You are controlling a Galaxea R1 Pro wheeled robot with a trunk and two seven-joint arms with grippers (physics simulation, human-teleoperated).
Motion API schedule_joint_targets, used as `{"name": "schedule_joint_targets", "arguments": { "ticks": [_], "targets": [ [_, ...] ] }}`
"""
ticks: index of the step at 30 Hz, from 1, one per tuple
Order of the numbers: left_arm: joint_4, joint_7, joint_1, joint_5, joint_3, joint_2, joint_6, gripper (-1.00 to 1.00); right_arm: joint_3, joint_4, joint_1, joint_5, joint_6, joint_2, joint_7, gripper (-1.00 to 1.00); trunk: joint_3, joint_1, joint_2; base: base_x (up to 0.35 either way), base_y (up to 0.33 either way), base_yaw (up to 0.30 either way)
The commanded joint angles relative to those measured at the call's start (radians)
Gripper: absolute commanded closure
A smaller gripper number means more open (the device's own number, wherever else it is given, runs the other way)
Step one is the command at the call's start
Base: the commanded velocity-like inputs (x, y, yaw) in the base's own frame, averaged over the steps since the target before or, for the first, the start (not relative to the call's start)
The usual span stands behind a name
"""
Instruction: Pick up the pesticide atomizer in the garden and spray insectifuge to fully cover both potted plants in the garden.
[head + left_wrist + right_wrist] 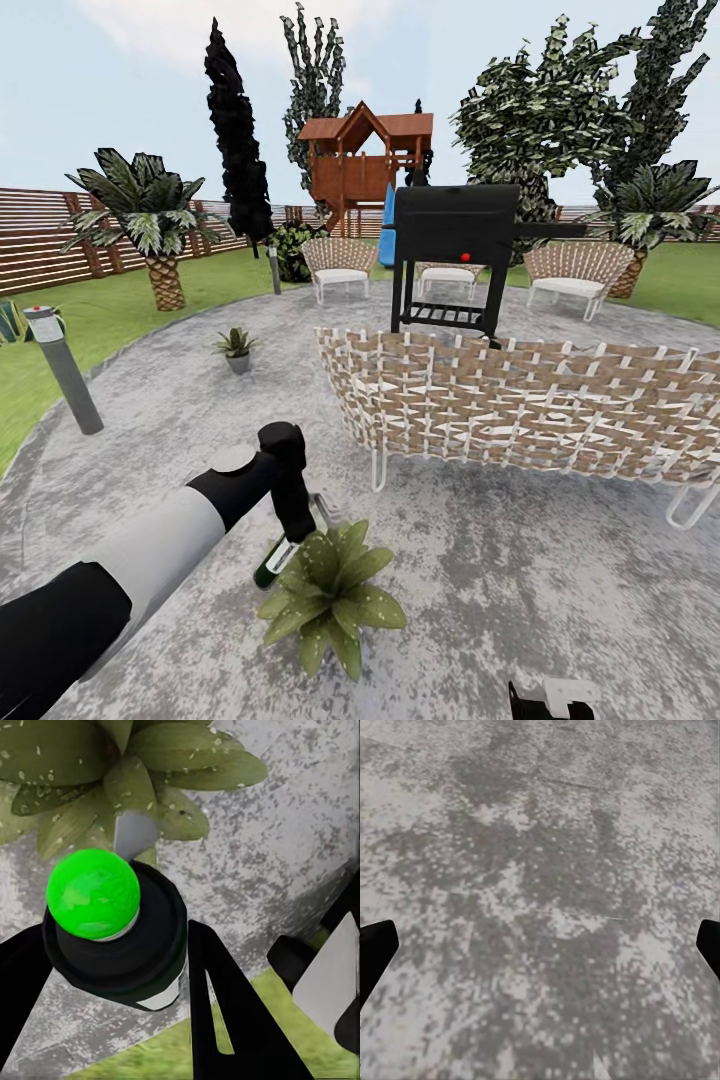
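Closest to me, the left arm reached out over the grey mottled patio [520,590], its left pincer [290,540] pinching the pesticide atomizer [272,562]. From the head camera the dark green bottle hung tilted below the black wrist, right beside the near potted plant [330,595] and touching its leaves. In the left wrist view the atomizer's black head with its bright green spot [94,892] sat between the two dark fingers [225,1012], with the plant's speckled leaves [150,765] just beyond it.

At the bottom edge of the head view a corner of the right pincer [550,700] showed. The right wrist camera looked down on bare paving, with the finger tips [375,952] set far apart at either edge of the view, so that pincer stood spread.

Farther back stood a long woven sofa [520,400] on wire legs, and off to the left a short grey bollard lamp [62,370]. The second potted plant [236,350] sat well apart from the first, on the patio beyond the arm. Behind the sofa rose a black grill [455,255], then three woven chairs [340,262], palms, a wooden playhouse [365,160] and the slatted fence [40,240].
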Motion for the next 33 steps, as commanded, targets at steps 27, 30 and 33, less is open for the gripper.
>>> {"name": "schedule_joint_targets", "arguments": {
  "ticks": [27, 30, 33],
  "targets": [
    [-0.008, -0.052, -0.002, -0.019, -0.004, -0.037, 0.005, 1.0, -0.005, 0.0, -0.001, 0.01, -0.003, 0.001, -0.006, -1.0, -0.001, 0.0, 0.0, -0.046, 0.138, -0.128],
    [-0.007, -0.052, -0.002, -0.019, -0.004, -0.038, 0.005, 1.0, -0.005, 0.0, -0.001, 0.01, -0.003, 0.001, -0.006, -1.0, -0.001, 0.0, 0.0, -0.04, 0.296, -0.234],
    [-0.004, -0.052, -0.003, -0.018, -0.004, -0.041, 0.004, 1.0, -0.005, 0.0, -0.001, 0.01, -0.003, 0.001, -0.006, -1.0, -0.001, 0.0, 0.0, 0.037, 0.302, -0.287]
  ]
}}
